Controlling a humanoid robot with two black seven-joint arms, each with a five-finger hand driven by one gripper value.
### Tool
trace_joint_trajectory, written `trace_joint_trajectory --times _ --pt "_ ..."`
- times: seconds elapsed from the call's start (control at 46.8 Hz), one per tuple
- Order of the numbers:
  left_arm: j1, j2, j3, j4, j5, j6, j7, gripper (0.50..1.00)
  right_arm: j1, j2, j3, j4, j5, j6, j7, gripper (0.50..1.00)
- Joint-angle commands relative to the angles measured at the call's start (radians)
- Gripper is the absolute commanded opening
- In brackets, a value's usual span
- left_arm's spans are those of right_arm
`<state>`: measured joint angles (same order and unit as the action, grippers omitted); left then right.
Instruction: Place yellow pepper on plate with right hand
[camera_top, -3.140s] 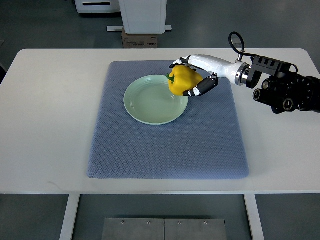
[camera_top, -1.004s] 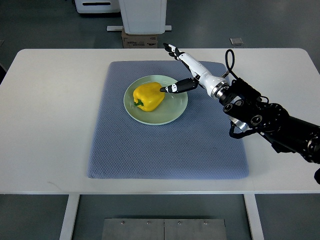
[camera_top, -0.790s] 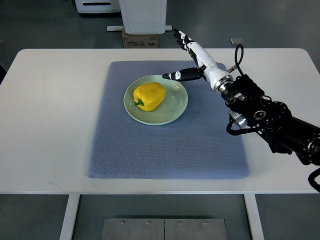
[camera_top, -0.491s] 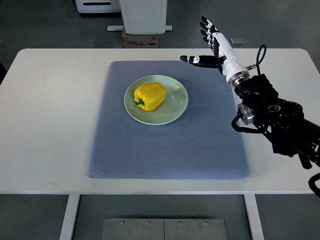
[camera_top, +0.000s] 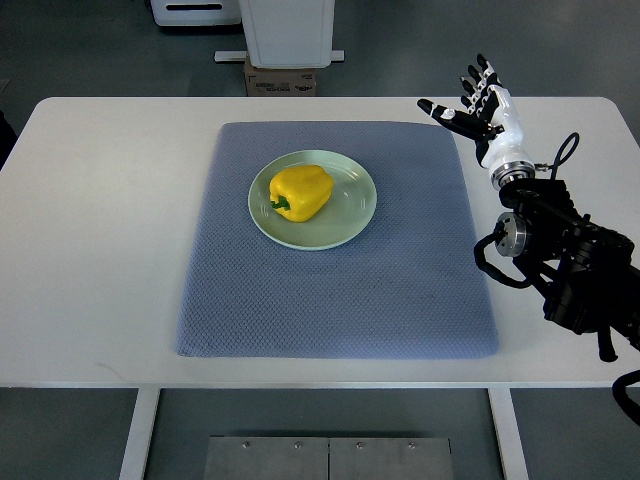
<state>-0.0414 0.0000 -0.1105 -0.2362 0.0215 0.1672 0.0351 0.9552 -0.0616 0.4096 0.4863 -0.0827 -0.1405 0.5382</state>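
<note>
— Where's the yellow pepper (camera_top: 301, 192)?
— On the pale green plate (camera_top: 350, 222), mid blue mat (camera_top: 330, 290), stem toward the left.
— And the right hand (camera_top: 482, 112)?
— Empty, fingers spread, raised over the mat's far right corner, well apart from the plate.

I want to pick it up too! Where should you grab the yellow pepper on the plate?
Probably around its wide middle, coming from above. The yellow pepper lies on its side on the plate, its green stem pointing lower left and likely too small to grip.
</note>
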Motion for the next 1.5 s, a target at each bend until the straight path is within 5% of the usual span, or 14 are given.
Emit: trace_joint_trajectory --times 0.0,0.299,0.513,1.474 --pt "0.0 0.0 0.0 0.0 0.0 0.0 0.0 1.0 -0.012 0.0 0.005 0.0 0.009 0.007 -0.018 1.0" --pt "0.0 0.0 0.0 0.0 0.0 0.0 0.0 1.0 -0.029 0.002 0.034 -0.009 0.021 0.093 -0.118 1.0" --pt "0.0 0.0 0.0 0.0 0.0 0.0 0.0 1.0 -0.036 0.012 0.113 -0.133 0.087 0.197 -0.129 1.0" --pt "0.0 0.0 0.0 0.0 0.0 0.0 0.0 1.0 -0.053 0.008 0.123 -0.21 0.093 0.222 -0.115 1.0"
